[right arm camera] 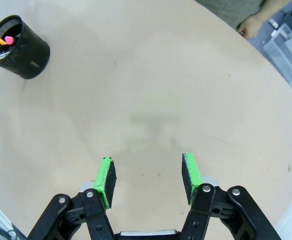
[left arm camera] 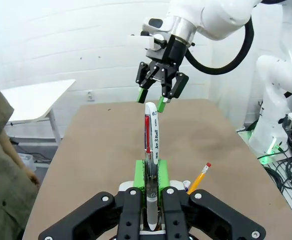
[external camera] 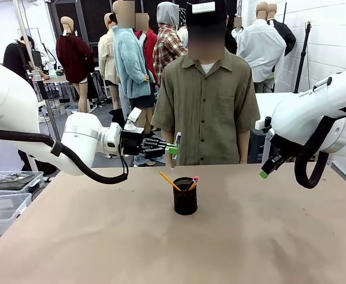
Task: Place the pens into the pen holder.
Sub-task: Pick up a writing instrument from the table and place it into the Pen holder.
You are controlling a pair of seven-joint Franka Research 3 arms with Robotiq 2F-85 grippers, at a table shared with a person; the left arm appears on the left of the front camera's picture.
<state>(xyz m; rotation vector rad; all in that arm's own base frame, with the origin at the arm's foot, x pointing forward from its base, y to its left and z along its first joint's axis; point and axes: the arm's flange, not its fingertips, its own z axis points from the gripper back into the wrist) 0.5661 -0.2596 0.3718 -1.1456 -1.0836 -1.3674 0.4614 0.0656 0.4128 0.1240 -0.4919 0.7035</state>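
Note:
My left gripper (external camera: 171, 149) is shut on a white-silver pen (external camera: 176, 142), held in the air above and a little left of the pen holder (external camera: 185, 196). In the left wrist view the pen (left arm camera: 151, 142) sticks out forward between the green pads (left arm camera: 140, 172). The black mesh pen holder holds an orange pencil (external camera: 169, 180) and a pen with a pink-red end (external camera: 194, 180). From the right wrist the holder (right arm camera: 23, 45) lies far off at the upper left. My right gripper (right arm camera: 148, 177) hangs open over bare table, at the right side (external camera: 265, 172).
A person (external camera: 208, 100) in an olive shirt stands at the far edge of the table (external camera: 102, 236), arms down. Clear plastic bins (external camera: 7, 195) sit off the table's left side. A white side table (left arm camera: 33, 97) stands beyond the far end in the left wrist view.

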